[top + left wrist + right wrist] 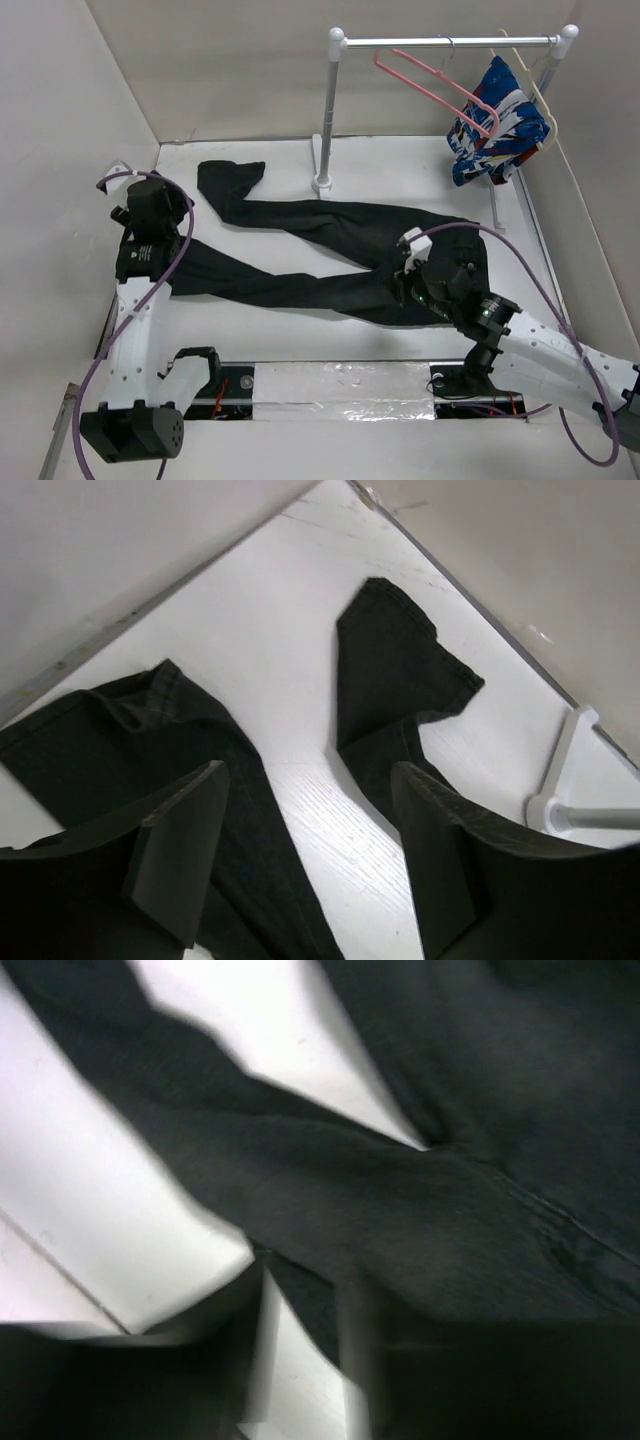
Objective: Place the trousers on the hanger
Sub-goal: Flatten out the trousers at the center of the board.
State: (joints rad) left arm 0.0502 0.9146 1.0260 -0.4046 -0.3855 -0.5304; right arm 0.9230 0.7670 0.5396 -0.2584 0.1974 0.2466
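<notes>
The black trousers [340, 225] lie flat on the white table [270, 335], waist to the right, both legs running left. My left gripper [165, 205] hovers open over the leg ends; in the left wrist view its fingers [175, 850] stand wide apart above the trousers [390, 670] with bare table between them and nothing held. My right gripper [405, 282] is low over the crotch area. Its view is blurred, and the gripper [300, 1310] shows a gap between the jaws, with the edge of the trousers [450, 1210] lying under it. The pink hanger [440, 85] hangs on the rail.
A white rail [445, 42] on two posts stands at the back, its left base [325, 185] touching the upper trouser leg and visible in the left wrist view [555, 810]. A cream-white hanger with a blue, white and red garment [495, 125] hangs at the rail's right end. Walls enclose the table.
</notes>
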